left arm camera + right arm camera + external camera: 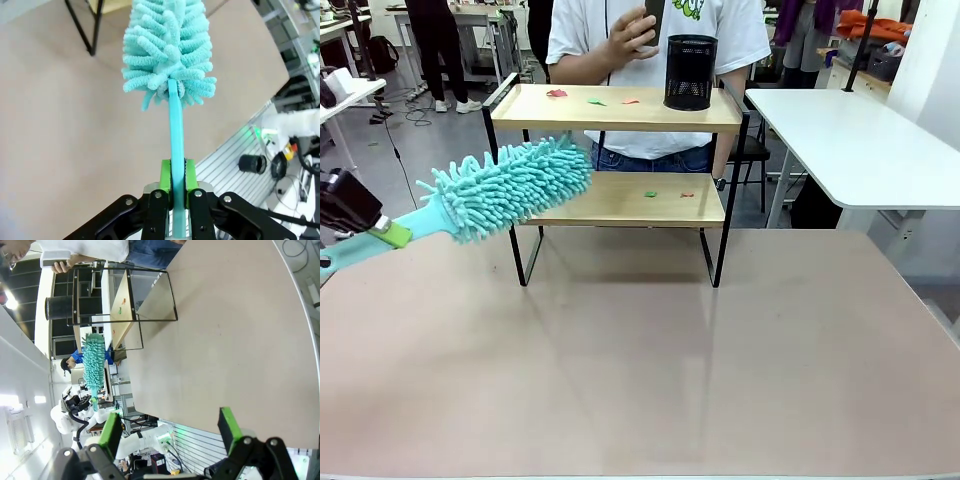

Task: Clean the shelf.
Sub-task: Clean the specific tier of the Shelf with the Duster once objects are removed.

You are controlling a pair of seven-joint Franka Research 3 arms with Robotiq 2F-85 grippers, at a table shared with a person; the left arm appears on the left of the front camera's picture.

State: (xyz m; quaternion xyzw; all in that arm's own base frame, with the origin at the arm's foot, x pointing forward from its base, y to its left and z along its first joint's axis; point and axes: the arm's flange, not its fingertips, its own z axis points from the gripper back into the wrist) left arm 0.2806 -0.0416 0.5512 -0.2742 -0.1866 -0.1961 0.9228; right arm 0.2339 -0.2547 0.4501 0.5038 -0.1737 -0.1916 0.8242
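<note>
The shelf (pixel 620 108), two light wooden boards in a thin black frame, stands at the far middle of the brown table. Small red and green scraps (pixel 596 100) lie on its top board, and two more scraps (pixel 650 193) on the lower board. My left gripper (pixel 382 233) is shut on the handle of a teal fluffy duster (pixel 505 185), whose head hovers at the left end of the lower board. In the left wrist view the green pads (pixel 165 174) clamp the teal handle (pixel 175 130). My right gripper (pixel 170 430) is open and holds nothing, away from the shelf (pixel 125 295).
A black mesh cup (pixel 690 72) stands on the right of the top board. A person (pixel 620 40) stands just behind the shelf, one hand raised with a dark object. A white table (pixel 850 140) sits at the far right. The brown tabletop (pixel 640 350) lies bare in front.
</note>
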